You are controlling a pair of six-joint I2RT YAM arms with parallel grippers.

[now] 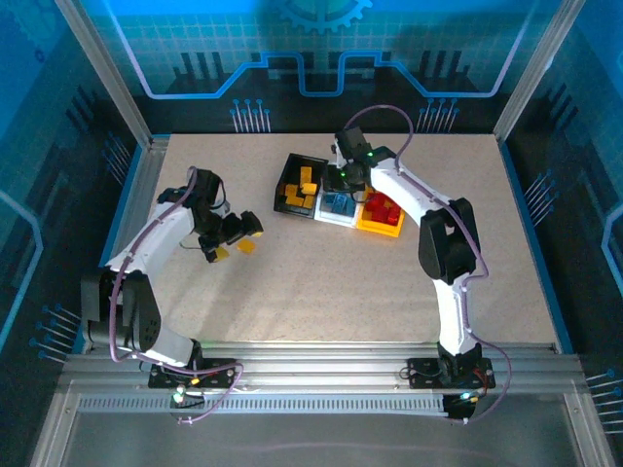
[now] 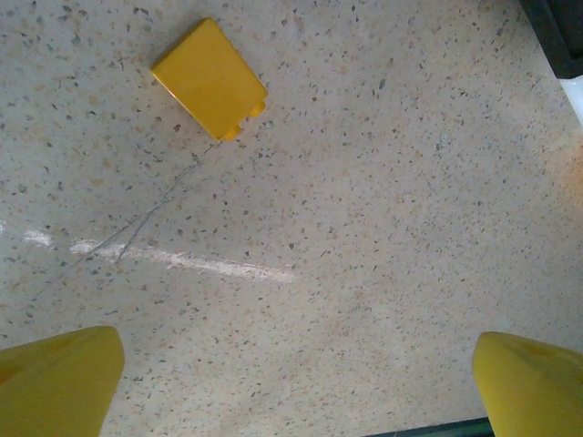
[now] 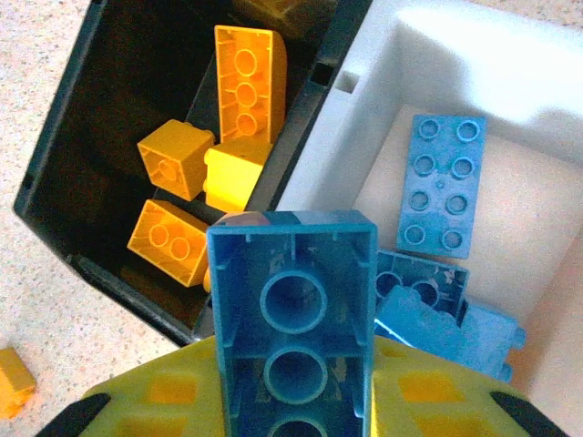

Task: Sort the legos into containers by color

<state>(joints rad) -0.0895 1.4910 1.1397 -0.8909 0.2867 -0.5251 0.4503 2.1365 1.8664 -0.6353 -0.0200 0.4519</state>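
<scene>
Blue brick (image 3: 291, 300) clamped in right gripper (image 3: 291, 401), long axis 12 to 6, over the wall between black bin (image 3: 64, 137) and white bin (image 3: 364, 100). White bin's floor lies at 2 o'clock. Left gripper (image 2: 291, 382) spread wide, with yellow brick (image 2: 209, 77) at 11 o'clock.

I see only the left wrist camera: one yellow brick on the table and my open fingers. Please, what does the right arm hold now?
Observer: The right gripper is shut on a blue brick.
Operator: Where is it, over which bin?
Observer: It hangs about over the wall shared by the black bin and the white bin. Which side, I cannot tell.
Operator: What lies in the bins already?
Observer: Yellow-orange bricks lie in the black bin, blue bricks in the white bin, and red bricks in the yellow bin.
</scene>
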